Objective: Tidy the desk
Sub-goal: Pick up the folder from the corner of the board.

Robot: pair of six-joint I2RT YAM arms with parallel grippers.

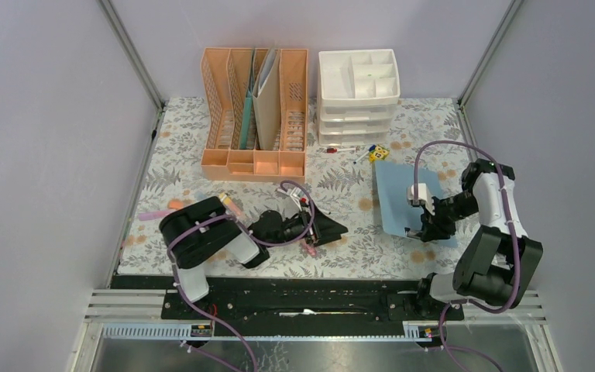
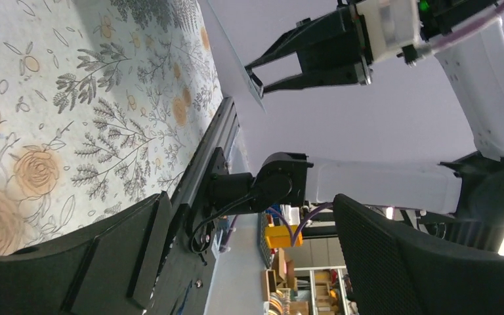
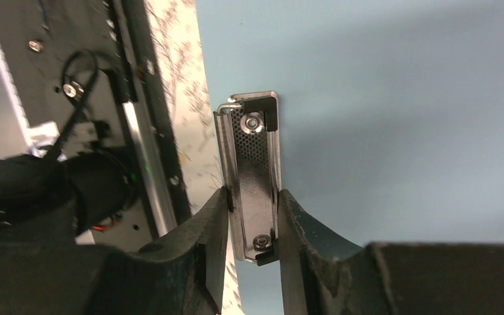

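The desk point(image 1: 178, 155) is covered in pale fern-print cloth. On its right side lies a blue clipboard point(image 1: 403, 198) with one edge raised. My right gripper point(image 1: 421, 230) is at the board's near end. In the right wrist view that gripper point(image 3: 252, 197) is shut on the clipboard's metal clip point(image 3: 252, 151), with the blue board point(image 3: 400, 131) behind it. My left gripper point(image 1: 333, 229) lies low over the desk's front middle, pointing right. It stands wide open point(image 2: 249, 200) with nothing between its fingers, and the desk point(image 2: 72, 98) runs along its left.
A peach file rack point(image 1: 256, 116) holding folders and a white drawer unit point(image 1: 358, 97) stand at the back. Small pens and a yellow item point(image 1: 380, 153) lie in front of the drawers. A pink pen point(image 1: 155, 215) and an orange bit point(image 1: 175, 204) lie at the left.
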